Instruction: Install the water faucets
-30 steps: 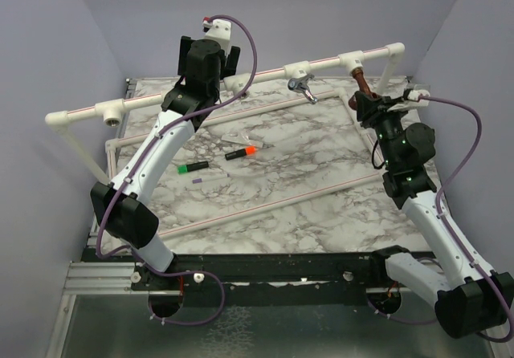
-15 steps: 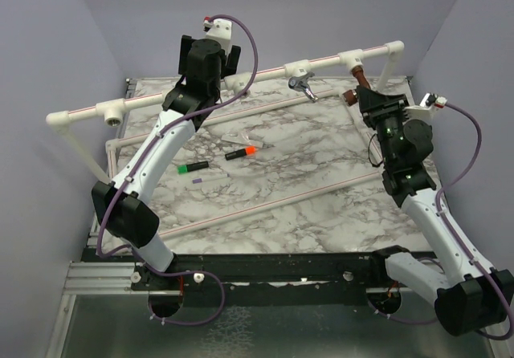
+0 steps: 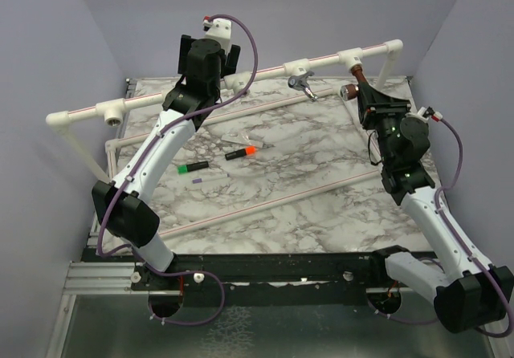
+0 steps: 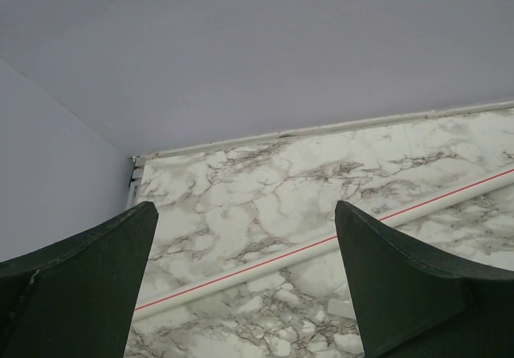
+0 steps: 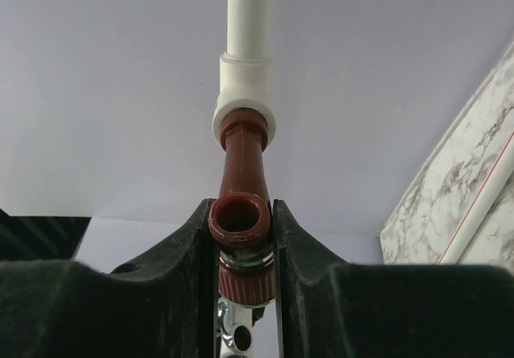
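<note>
Copper-brown faucet (image 5: 243,161) sits clamped in my right gripper (image 5: 243,228), its long axis running straight into the white tee (image 5: 245,93) on the far pipe (image 5: 250,13), while my left gripper (image 4: 245,221) hangs spread wide, well away.

Matt reddish-brown faucet (image 5: 243,165), smooth marbled tabletop (image 3: 305,173)

Marble desk (image 3: 321,165); raised white pipe (image 3: 80,112) with tees (image 3: 111,113) (red-striped); orange-capped marker (image 3: 242,152); green-capped marker (image 3: 193,167), both on desk.
</note>
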Available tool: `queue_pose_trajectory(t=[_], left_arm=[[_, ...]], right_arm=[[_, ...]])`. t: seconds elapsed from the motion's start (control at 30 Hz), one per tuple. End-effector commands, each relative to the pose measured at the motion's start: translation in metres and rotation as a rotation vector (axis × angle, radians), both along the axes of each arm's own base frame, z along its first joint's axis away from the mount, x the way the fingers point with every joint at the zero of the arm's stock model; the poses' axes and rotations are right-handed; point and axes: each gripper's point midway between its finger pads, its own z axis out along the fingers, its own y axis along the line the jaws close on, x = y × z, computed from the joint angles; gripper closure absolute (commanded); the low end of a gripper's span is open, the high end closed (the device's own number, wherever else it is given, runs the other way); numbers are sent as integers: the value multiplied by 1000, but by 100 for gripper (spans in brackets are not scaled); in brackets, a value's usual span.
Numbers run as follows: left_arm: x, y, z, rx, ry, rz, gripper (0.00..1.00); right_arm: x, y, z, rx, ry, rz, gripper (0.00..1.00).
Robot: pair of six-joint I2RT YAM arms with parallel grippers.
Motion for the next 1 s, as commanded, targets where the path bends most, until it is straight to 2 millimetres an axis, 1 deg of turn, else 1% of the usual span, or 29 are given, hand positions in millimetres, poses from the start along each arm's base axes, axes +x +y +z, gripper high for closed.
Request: queue_pose_trajectory(t=[0.0,0.1,0.13,0.17,0.3,0.53,0.77,0.97], left_arm=[[-16,-53,-77,-22,227,-168,7],[-16,-54,-77,-22,228,-171,7],[-16,-53,-77,-21,228,-170,7],[-16,-54,-77,-22,228,-171,7],[-16,-54,-77,-24,229,-172,7],[-16,-53,-77,-22,228,-170,7],[-16,-53,-77,-19,228,-167,7],[-15,-53,-78,-17,230,-168,7]], right_arm=[[-21,3,78,190,-190,64,100],[-24,2,80,162,-181,57,99],[-24,2,80,151,-177,54,97],[-25,2,77,141,-171,53,93],[-26,1,68,96,-141,41,72],[-27,1,48,55,-92,34,51],[-30,2,27,11,-37,40,41],[-35,5,10,-44,25,62,38]])
